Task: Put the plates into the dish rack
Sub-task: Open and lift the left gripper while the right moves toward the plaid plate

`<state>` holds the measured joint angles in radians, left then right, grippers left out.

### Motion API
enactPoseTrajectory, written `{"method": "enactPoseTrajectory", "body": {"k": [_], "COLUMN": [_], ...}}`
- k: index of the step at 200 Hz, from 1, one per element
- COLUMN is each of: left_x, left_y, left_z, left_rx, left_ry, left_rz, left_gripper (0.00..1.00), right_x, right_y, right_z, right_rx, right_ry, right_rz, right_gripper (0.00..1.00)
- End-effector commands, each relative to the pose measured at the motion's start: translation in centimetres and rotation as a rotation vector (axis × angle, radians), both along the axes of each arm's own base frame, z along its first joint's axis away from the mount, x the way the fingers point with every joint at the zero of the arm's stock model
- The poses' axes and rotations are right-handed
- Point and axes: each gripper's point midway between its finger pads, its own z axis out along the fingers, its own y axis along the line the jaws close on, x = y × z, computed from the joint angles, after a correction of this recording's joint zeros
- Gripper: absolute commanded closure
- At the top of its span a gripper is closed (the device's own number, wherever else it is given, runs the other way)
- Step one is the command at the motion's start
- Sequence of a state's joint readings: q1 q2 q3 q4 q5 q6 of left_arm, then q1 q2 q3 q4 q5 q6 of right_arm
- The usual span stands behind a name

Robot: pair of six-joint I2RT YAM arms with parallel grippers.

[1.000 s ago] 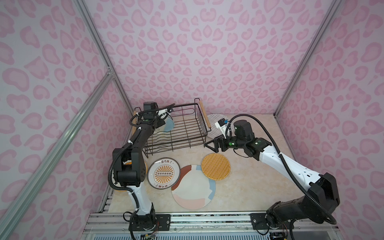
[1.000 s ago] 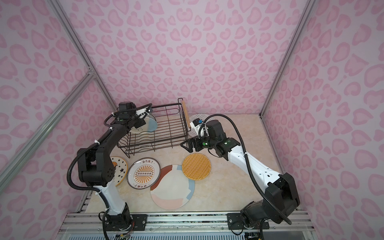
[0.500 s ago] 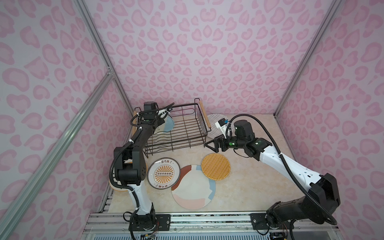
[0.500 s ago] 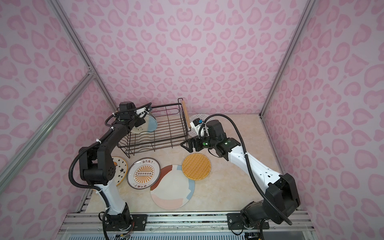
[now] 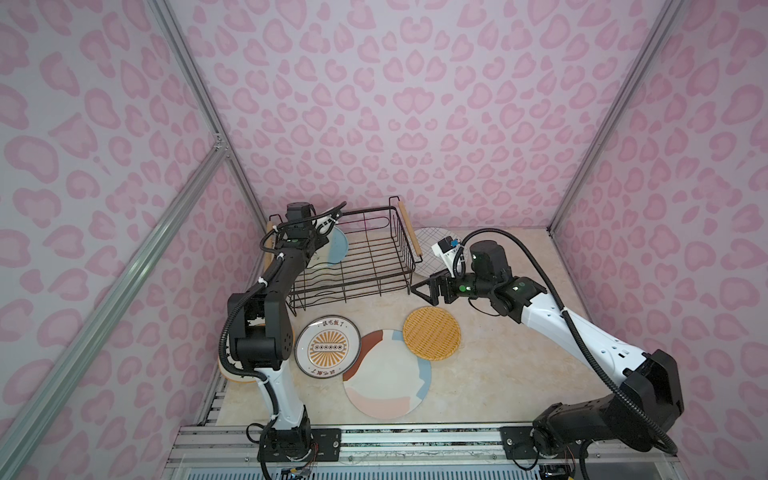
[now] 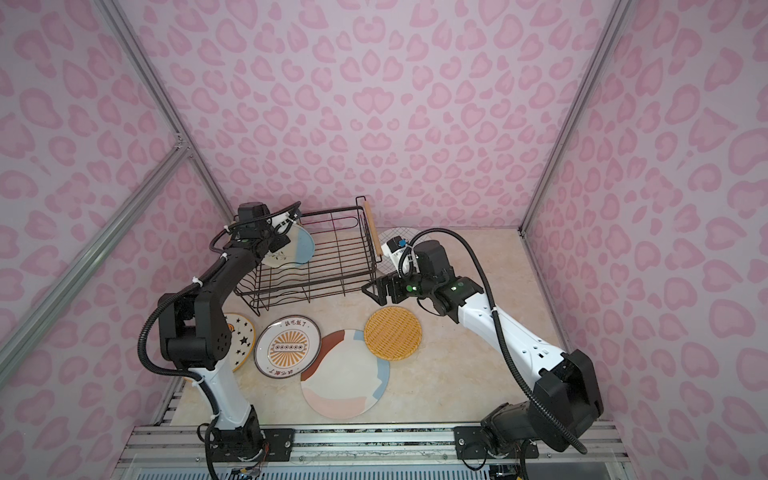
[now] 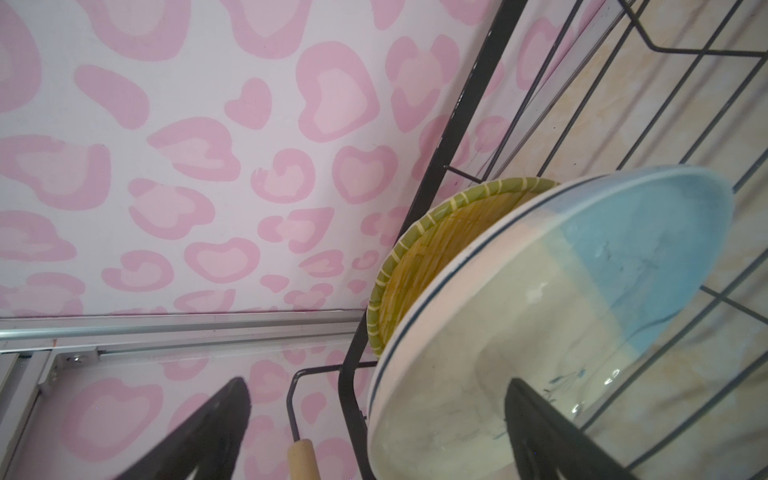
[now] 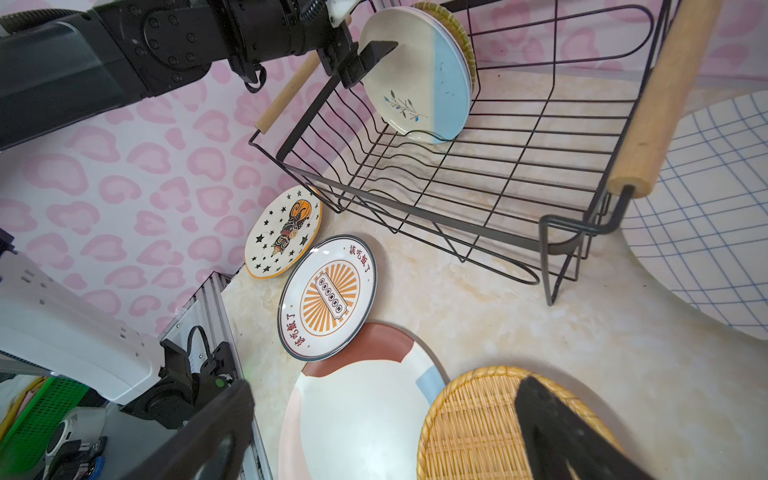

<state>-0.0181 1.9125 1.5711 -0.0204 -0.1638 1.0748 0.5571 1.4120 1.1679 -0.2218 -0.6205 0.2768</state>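
Jaws wide, the left gripper (image 7: 376, 432) is straddling the blue plate (image 8: 419, 79) standing in the rack (image 5: 374, 286), far-left corner of the bench (image 5: 498, 374); it should be lifting straight clear. The right gripper (image 5: 426, 290), wide too, is hovering over the orange plate (image 5: 431, 332).

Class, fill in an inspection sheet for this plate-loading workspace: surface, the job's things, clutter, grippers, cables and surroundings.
Surface: beige marble tabletop, bare between the plates.
Job's things: dish rack holds the blue-cream plate on edge, with the yellow-green weave plate behind it; grid plate, orange weave plate, pastel plate, sunburst plate and stars plate lie on the tabletop.
Clutter: nothing seen.
Grippers: left gripper open, fingers astride the blue-cream plate's rim; right gripper open, empty, near the orange weave plate.
Cables: black hoses follow both arms.
Surroundings: pink-patterned walls, aluminium frame posts.
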Motion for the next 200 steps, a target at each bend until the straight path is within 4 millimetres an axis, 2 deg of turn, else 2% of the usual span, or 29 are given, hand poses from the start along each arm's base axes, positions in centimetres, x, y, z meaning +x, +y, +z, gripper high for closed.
{"method": "enactPoseTrajectory", "body": {"k": [1,22,47,85,107,133,144,160,176,195,197,200], "left_x": [0.1,-0.4,-1.5,-3.9,-6.0,-9.2,-10.6,-12.5,-13.9,-16.0,-16.2,-16.5], "left_y": [0.0,-0.4,-1.3,-3.6,-5.1,-6.6,-6.7,-7.1,-6.5,-7.0,-7.2,-7.4], "left_z": [2.6,3.7,6.2,10.1,12.6,16.3,17.7,18.5,18.7,18.0,17.0,16.4], "left_rx": [-0.025,-0.058,-0.146,-0.325,-0.441,-0.695,-0.834,-1.02,-1.225,-1.436,-1.452,-1.478], "left_ry": [-0.08,-0.098,-0.142,-0.191,-0.225,-0.277,-0.295,-0.286,-0.278,-0.2,-0.171,-0.146], "left_rz": [0.009,0.001,-0.022,-0.068,-0.085,-0.093,-0.077,-0.048,0.057,0.118,0.131,0.135], "left_gripper": [0.03,0.03,0.03,0.03,0.03,0.03,0.03,0.03,0.03,0.03,0.03,0.03], "right_x": [0.2,0.2,0.6,2.2,3.0,4.3,4.9,6.1,7.0,8.1,8.2,8.4], "right_y": [0.0,0.0,-0.4,-2.4,-3.8,-6.1,-7.2,-8.9,-10.7,-12.2,-12.4,-12.7], "right_z": [0.3,0.6,1.3,1.9,2.4,2.0,1.4,0.5,-0.6,-1.8,-2.0,-2.3], "right_rx": [0.01,0.016,0.012,-0.04,-0.039,-0.002,0.039,0.111,0.139,0.147,0.147,0.151], "right_ry": [-0.02,-0.027,-0.049,-0.081,-0.077,-0.033,0.012,0.063,0.109,0.142,0.147,0.155], "right_rz": [-0.008,-0.012,-0.04,-0.176,-0.25,-0.366,-0.409,-0.48,-0.549,-0.61,-0.617,-0.627], "right_gripper": [0.02,0.02,0.02,0.02,0.02,0.02,0.08,0.1,0.1,0.05,0.04,0.03]}}
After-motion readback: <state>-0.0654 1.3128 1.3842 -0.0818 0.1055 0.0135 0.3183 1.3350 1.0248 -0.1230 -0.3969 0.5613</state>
